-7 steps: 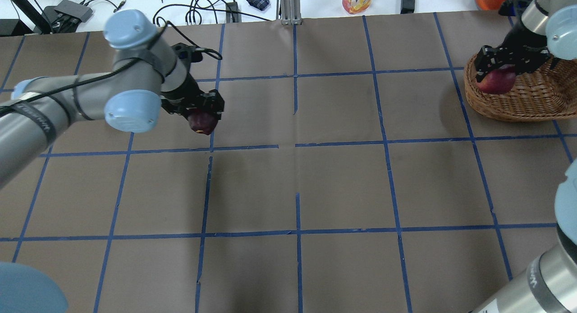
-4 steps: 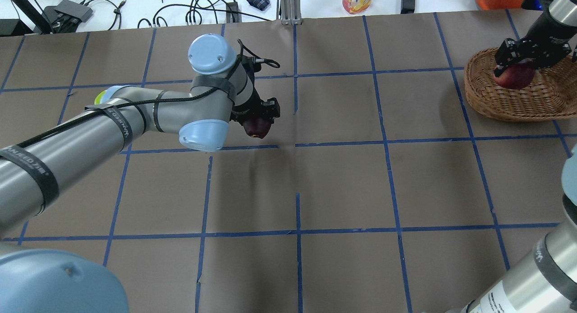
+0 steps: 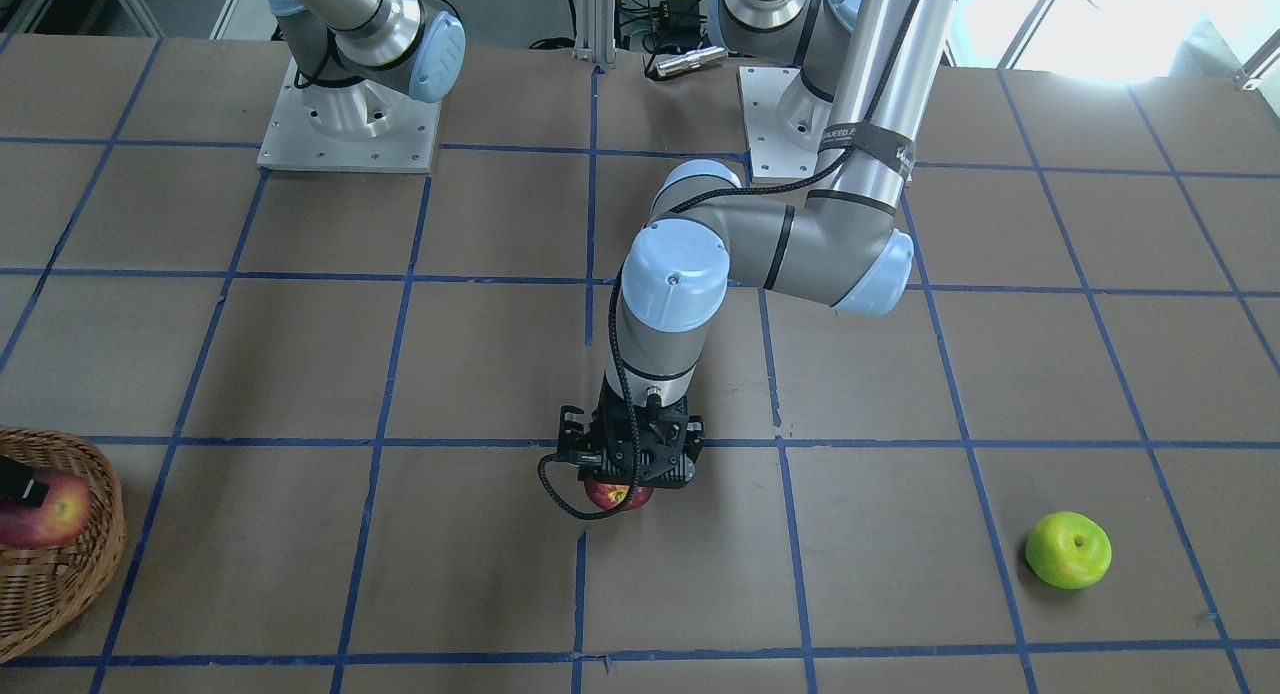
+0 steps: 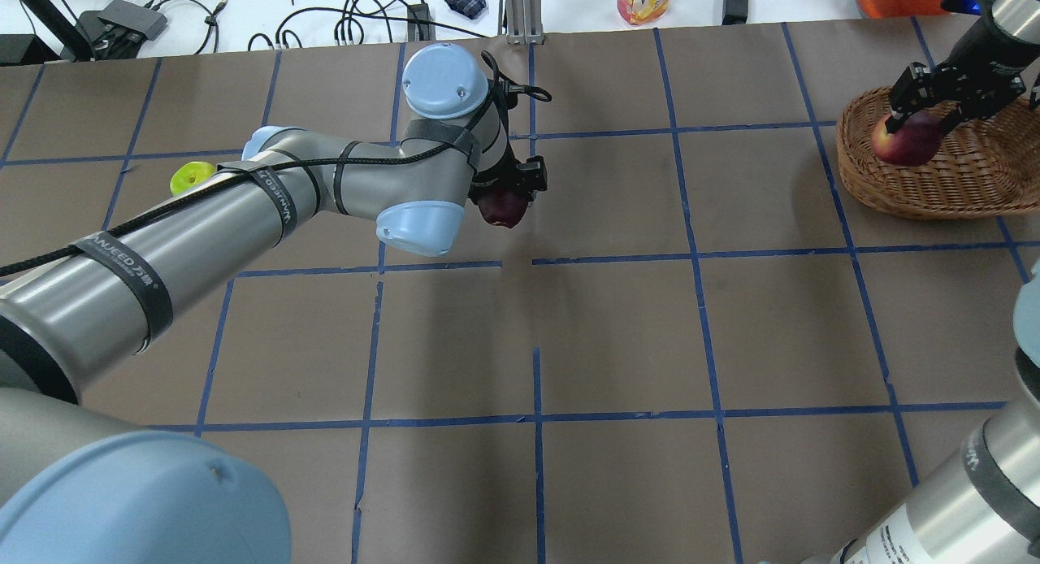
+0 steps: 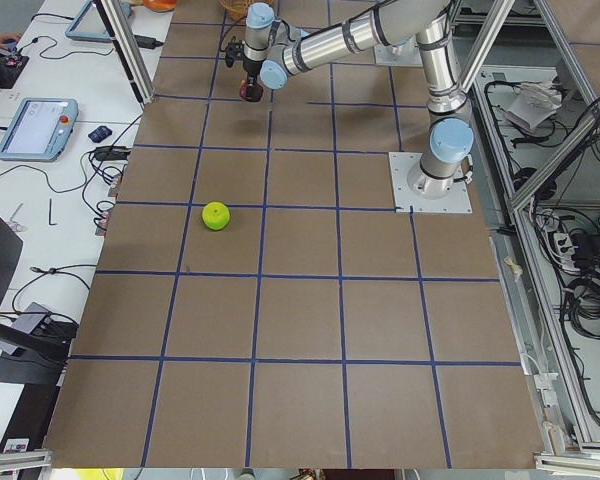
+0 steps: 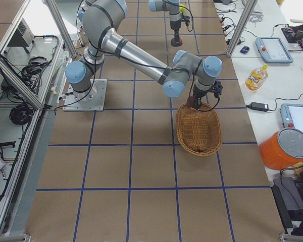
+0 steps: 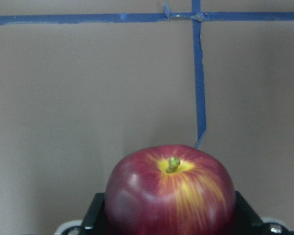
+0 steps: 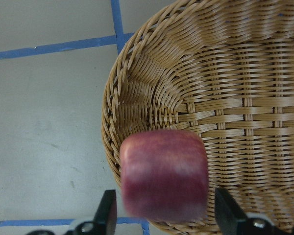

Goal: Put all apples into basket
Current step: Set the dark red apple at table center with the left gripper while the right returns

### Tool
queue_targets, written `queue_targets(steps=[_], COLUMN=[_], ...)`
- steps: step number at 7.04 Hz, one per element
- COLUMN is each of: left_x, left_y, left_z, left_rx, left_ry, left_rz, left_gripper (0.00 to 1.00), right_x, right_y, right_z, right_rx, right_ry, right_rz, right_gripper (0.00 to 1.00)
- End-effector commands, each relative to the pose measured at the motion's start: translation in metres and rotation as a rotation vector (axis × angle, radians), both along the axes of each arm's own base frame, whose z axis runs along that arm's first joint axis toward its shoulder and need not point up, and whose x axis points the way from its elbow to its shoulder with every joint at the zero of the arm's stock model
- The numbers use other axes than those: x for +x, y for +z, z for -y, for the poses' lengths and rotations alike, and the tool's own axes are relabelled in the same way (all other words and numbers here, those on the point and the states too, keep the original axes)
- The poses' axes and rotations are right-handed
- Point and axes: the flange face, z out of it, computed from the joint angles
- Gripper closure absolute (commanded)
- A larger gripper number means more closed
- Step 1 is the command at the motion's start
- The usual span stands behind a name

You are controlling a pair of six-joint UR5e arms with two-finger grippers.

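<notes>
Holding one apple in my left pincer, another just let go, a third lying loose.
My left gripper (image 4: 505, 200) clamps a red apple (image 7: 170, 196) above the table (image 3: 300, 574), well apart from the basket (image 4: 934, 194); my wrist camera shows yellow streaks round its stem, which overhead looks merely dark. My right gripper (image 4: 916, 125) has let go of a purplish-red apple (image 8: 164, 174) over the basket, just inside its rim. A green apple (image 3: 1068, 549) sits farthest from the basket, half hidden overhead by my left arm, whose strap (image 4: 122, 271) reads VANJEED.
</notes>
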Motion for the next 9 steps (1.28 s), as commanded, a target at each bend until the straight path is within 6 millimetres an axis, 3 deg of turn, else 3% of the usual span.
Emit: queue_targets(steps=[1, 2, 3, 4, 5, 6, 7, 8, 9], left_x=[-0.015, -0.021, -0.023, -0.025, -0.019, -0.015, -0.017, -0.009, 0.022], left_y=[-0.014, -0.014, -0.013, -0.011, 0.004, 0.006, 0.014, 0.045, 0.070], left_z=[-0.007, -0.009, -0.006, -0.007, -0.014, -0.012, -0.017, -0.014, -0.010], left_rx=[0.017, 0.016, 0.014, 0.012, 0.004, 0.005, -0.002, -0.022, -0.003], left_ry=[0.019, 0.014, 0.010, 0.017, 0.010, 0.008, 0.002, 0.015, 0.052], left_rz=[0.002, -0.001, -0.012, -0.019, -0.017, -0.018, -0.019, -0.028, -0.017], left_gripper=[0.57, 0.31, 0.13, 0.00, 0.00, 0.00, 0.00, 0.00, 0.00], right_x=[0.002, 0.002, 0.008, 0.020, 0.049, 0.088, 0.128, 0.181, 0.254], right_y=[0.003, 0.003, 0.007, 0.018, 0.030, 0.036, 0.049, 0.057, 0.056], right_z=[-0.001, -0.002, -0.002, -0.005, -0.006, -0.002, -0.003, -0.005, -0.008], right_rx=[-0.005, 0.002, 0.001, 0.007, 0.015, 0.018, 0.008, 0.004, 0.001], right_ry=[-0.002, -0.002, 0.002, 0.014, 0.052, 0.089, 0.116, 0.193, 0.248], right_rz=[0.011, 0.015, 0.014, 0.017, 0.021, 0.009, -0.009, -0.036, -0.065], right_gripper=[0.25, 0.25, 0.24, 0.24, 0.24, 0.00, 0.00, 0.00, 0.00])
